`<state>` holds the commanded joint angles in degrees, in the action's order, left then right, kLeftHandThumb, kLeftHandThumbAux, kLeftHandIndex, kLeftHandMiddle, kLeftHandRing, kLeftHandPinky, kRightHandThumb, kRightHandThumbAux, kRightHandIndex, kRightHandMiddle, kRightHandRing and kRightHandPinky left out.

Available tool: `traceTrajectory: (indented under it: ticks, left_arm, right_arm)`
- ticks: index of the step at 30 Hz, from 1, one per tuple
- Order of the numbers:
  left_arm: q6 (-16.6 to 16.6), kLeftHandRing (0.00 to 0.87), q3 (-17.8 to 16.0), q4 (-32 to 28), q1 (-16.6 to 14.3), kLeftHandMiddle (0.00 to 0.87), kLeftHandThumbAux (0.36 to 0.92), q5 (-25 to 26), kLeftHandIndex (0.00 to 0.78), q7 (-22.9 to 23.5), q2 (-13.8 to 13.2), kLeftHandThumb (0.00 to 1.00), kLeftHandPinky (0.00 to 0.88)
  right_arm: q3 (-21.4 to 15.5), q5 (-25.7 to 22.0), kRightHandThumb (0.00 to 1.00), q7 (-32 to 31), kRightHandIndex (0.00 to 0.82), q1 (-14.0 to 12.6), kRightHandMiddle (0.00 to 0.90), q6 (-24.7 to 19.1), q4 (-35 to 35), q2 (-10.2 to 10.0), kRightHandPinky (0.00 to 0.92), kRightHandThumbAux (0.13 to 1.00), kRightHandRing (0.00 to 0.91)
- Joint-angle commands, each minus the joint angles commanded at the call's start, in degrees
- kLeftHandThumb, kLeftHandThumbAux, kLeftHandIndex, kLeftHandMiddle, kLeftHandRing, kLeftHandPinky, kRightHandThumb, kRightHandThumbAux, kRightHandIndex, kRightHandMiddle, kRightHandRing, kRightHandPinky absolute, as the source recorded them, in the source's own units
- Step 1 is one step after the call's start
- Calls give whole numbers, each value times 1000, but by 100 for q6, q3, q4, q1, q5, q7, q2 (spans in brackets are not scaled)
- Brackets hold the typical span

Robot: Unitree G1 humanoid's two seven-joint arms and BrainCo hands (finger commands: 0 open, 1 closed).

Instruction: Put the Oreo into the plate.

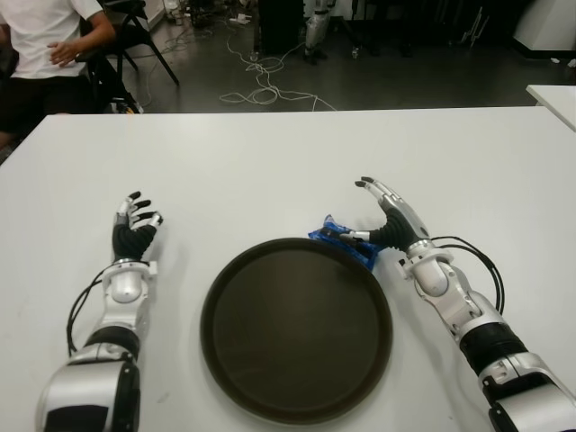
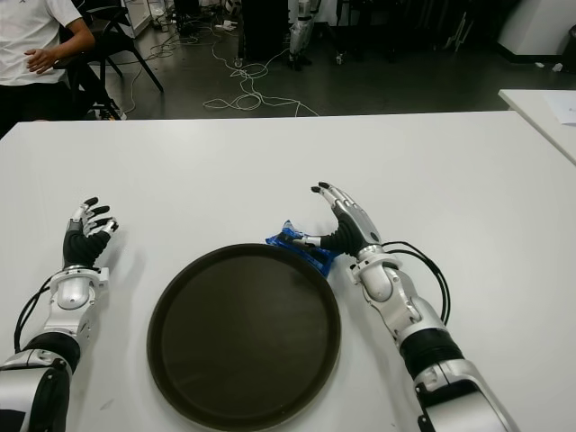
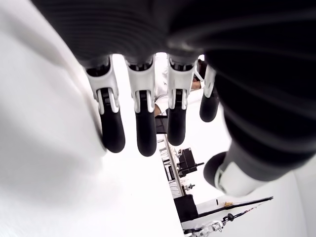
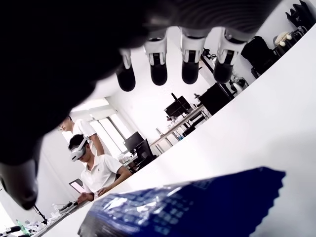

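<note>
Lying just beyond the plate's far right rim: blue Oreo pack. Hovering just beside it with fingers released: right hand. Showing left of the plate, spread, gripping nothing: left hand.

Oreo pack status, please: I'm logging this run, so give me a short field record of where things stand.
Oreo pack: blue, on the table at the plate's far right edge; overlap with the rim unclear
plate: dark, round, nothing in it
right hand: fingers spread above the pack, no grasp yet
left hand: open, left of the plate, holds nothing
table: white
task state: pack not yet in plate
</note>
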<state>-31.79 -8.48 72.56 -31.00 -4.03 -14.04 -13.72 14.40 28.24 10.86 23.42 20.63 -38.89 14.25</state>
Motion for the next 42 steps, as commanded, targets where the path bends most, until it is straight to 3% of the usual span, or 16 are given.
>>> traceTrajectory:
  ticks: [21, 42]
  left_arm:
    - [-15, 259, 2, 6, 6, 234, 674, 2, 155, 22, -6, 309, 301]
    - [-1, 263, 62, 5, 4, 239, 704, -34, 152, -44, -24, 296, 307]
  right_arm:
    - [71, 101, 0, 86, 0, -6, 0, -59, 24, 1, 0, 555, 0]
    - [185, 143, 0, 117, 0, 130, 0, -321, -222, -38, 0, 583, 0]
